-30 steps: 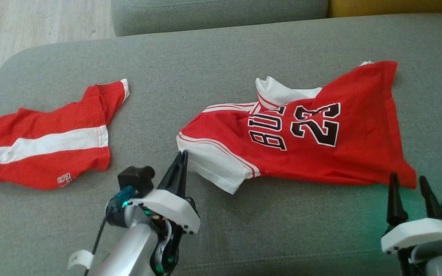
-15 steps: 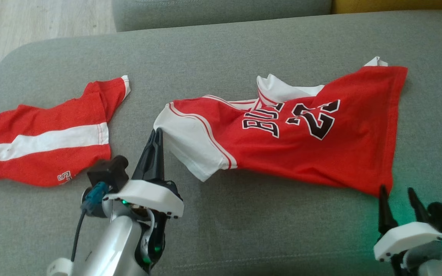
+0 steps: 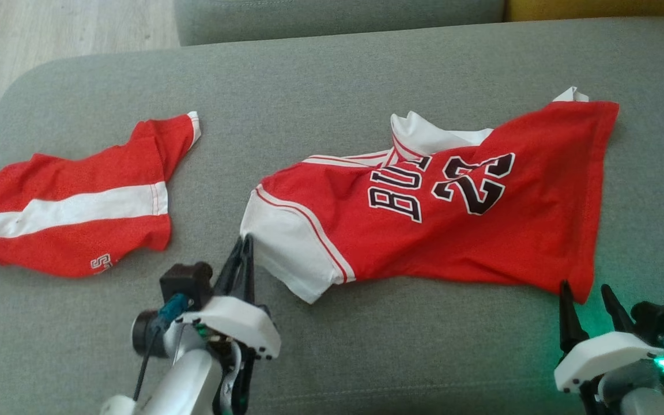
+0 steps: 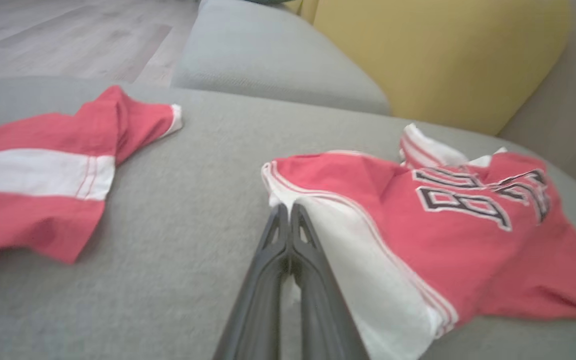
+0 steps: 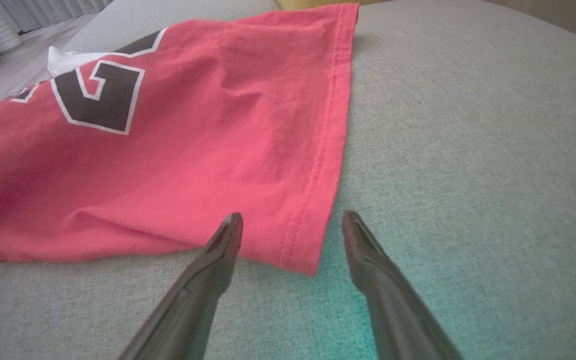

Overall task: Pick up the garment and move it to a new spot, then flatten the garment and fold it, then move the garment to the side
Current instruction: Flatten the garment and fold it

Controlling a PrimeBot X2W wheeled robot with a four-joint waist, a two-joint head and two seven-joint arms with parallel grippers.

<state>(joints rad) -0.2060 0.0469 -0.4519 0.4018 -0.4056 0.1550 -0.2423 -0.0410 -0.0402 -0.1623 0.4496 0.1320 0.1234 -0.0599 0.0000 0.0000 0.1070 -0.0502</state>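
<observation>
**Currently: jersey sleeve pinched on the left, hem corner straddled on the right**

A red jersey [image 3: 453, 242] with white sleeves, lettered "BUL" and "23" in black with white outlines, is spread across the grey sofa cushion [image 3: 332, 86], right of its middle in the head view. The collar is bunched up along the far edge, and the cloth is creased rather than flat. The white sleeve [image 3: 289, 248] is stretched out toward the robot's left.

The left gripper [image 3: 245, 242] is seen with its two dark fingers pressed together, and the edge of that sleeve is pinched between the tips. In the left wrist view the closed fingers [image 4: 313, 280] are met by the white cloth right at their ends, and a sliver of white is visible lower down between them.

The right gripper [image 3: 584, 288] is held with its fingers spread apart. Nothing is gripped by it. In the right wrist view the near corner of the hem [image 5: 308, 250] is seen lying between the two fingertips, on the cushion.

A second red garment [image 3: 67, 213] with a broad white stripe is laid well apart at the cushion's left end. A yellow cushion [image 4: 443, 55] is seen beyond the grey one, and pale wooden floor [image 3: 49, 29] at the far left.
</observation>
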